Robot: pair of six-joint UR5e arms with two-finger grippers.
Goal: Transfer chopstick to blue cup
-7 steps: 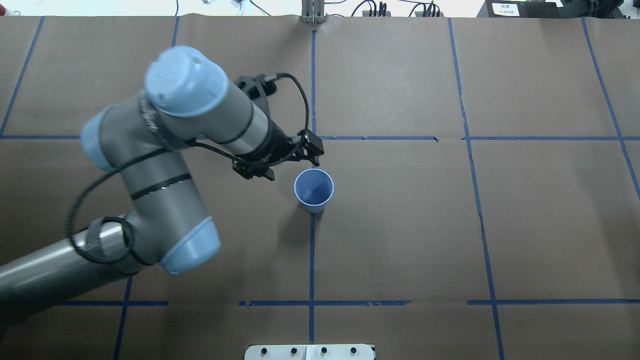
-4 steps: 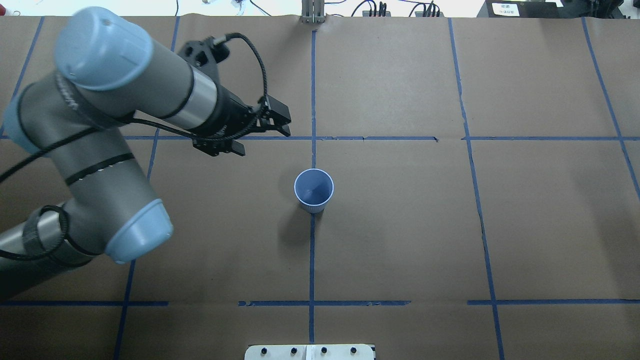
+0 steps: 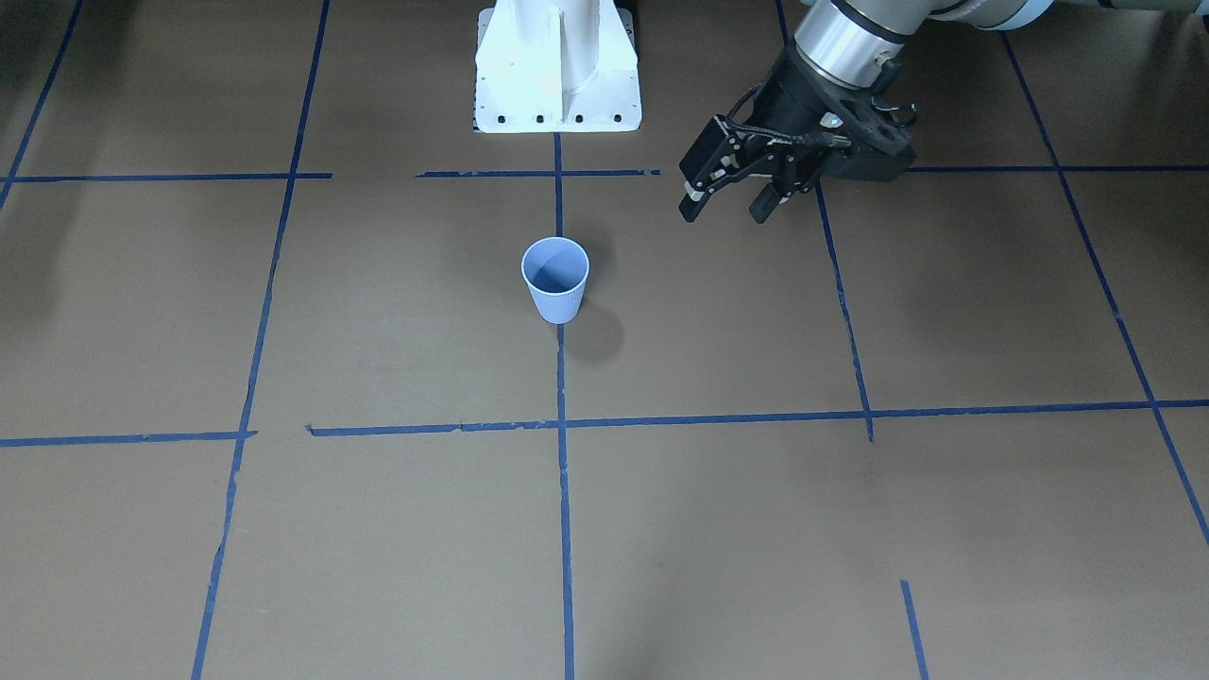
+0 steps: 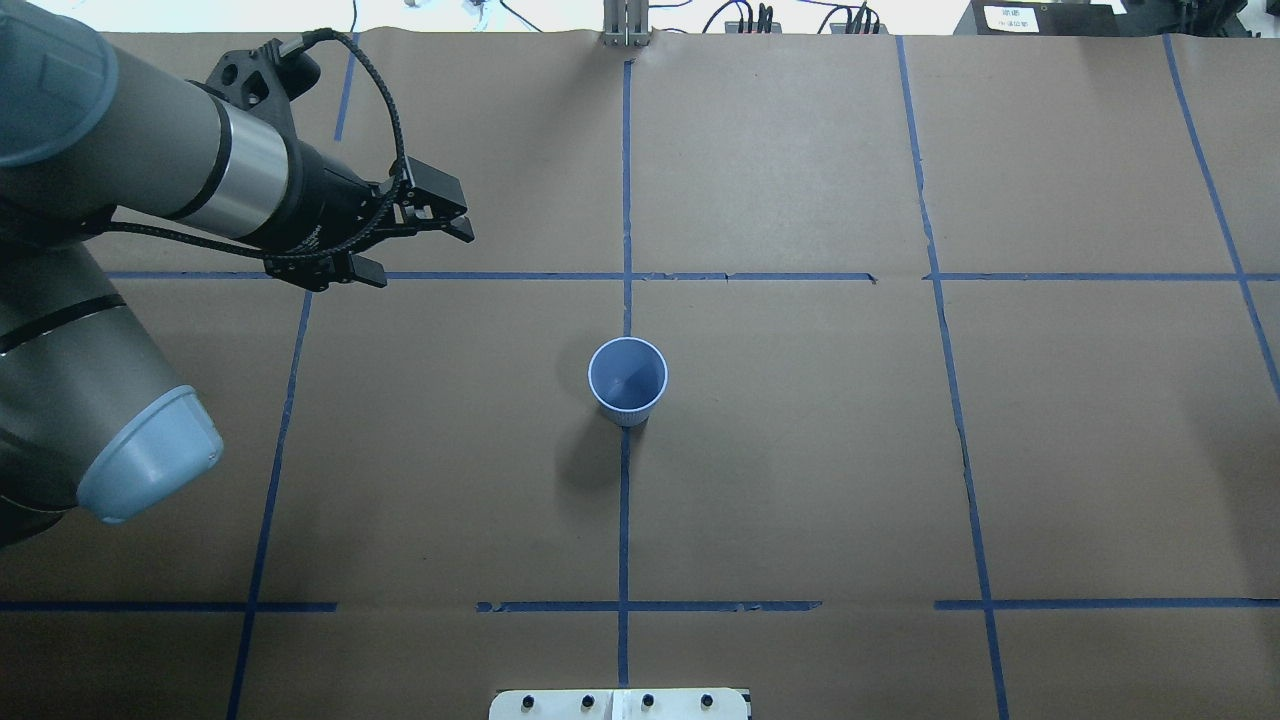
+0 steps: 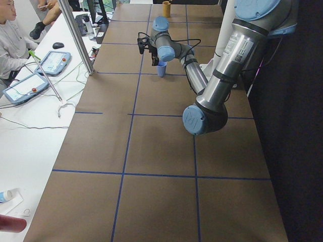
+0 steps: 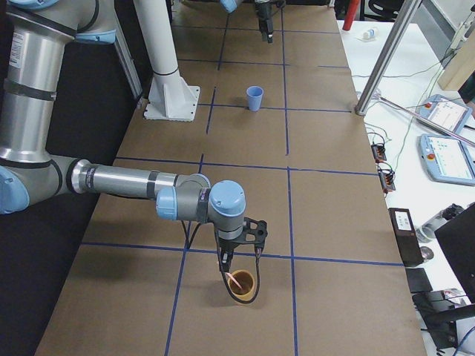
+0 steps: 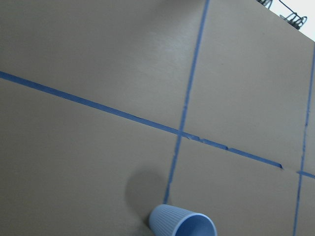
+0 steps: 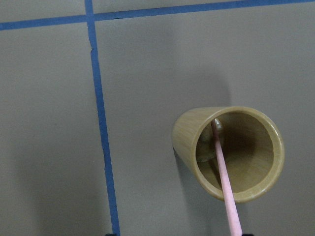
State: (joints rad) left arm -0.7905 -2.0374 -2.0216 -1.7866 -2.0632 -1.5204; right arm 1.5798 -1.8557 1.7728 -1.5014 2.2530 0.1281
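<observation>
Just under my right claw (image 6: 225,268), whose grip I cannot make out, the chopstick (image 8: 224,169) leans inside a tan cup (image 8: 187,142). Pulled off-axis, it could drag that cup over. Far across the worktop (image 4: 800,480) stands the blue cup (image 4: 627,380), light and likely to topple. Beyond it my left claw (image 3: 723,212) hangs spread, empty.

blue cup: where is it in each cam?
Front-facing: blue cup centre, slightly above middle.
Overhead: cup dead centre.
Exterior left: cup top centre, far.
Exterior right: cup top centre.
Left wrist: cup at bottom edge.
Right wrist: not in view.
Landmark: blue tape line running under the cup.
</observation>
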